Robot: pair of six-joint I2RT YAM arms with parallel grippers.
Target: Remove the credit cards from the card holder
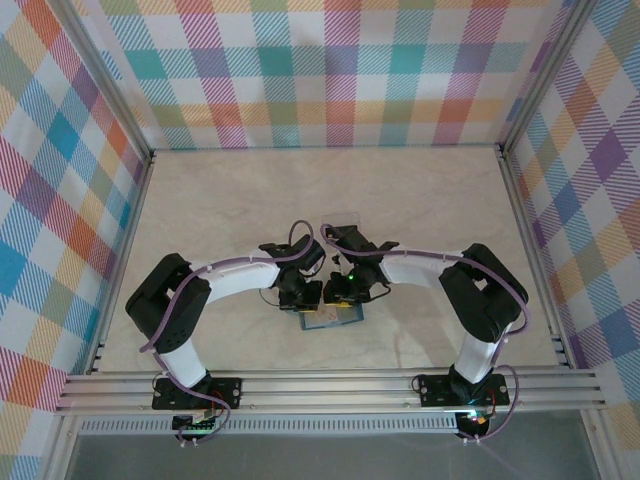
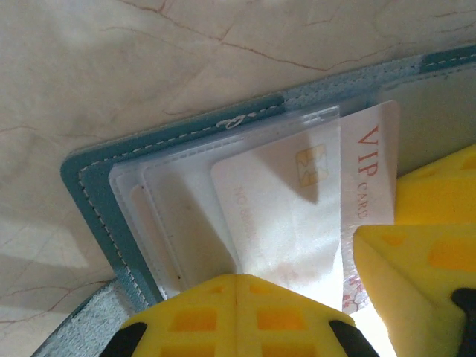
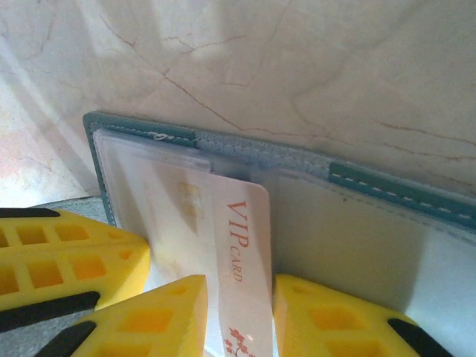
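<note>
Marble-look table, card half out of its sleeve

Pale veined table (image 1: 420, 200) under plaid walls; both arms meet at lower centre of the overhead view, over the card holder (image 1: 330, 319). It lies open and flat, teal stitched border around clear sleeves (image 2: 171, 216).

Left gripper (image 2: 236, 286): clenched, yellow fingers seamed together with nothing between them, tips down on the sleeve at the bottom edge of its wrist view. Reads as a hold-down, not a grasp.

Right gripper (image 3: 239, 294): fingers straddle the VIP card's exposed strip, one at its free long edge, the other over the sleeve's edge, at lower centre of its wrist view. Looks like a grasp across that strip.

VIP card: white, red lettering, left long side tucked into the sleeve, right long side out between the fingers. A second white card with a gold chip (image 2: 282, 216) sits fully inside the sleeve, left of it.

Handling, my judgement:
- cards light, thin, stiff, glossy; likely to slip out of an edge pinch or flex if squeezed hard
- sleeve plastic soft and clingy; holder light enough to drag along unless pinned
- best hold: the exposed right long side, pulling sideways out of the sleeve
- chip card shows no free edge; harder to take hold of
</note>
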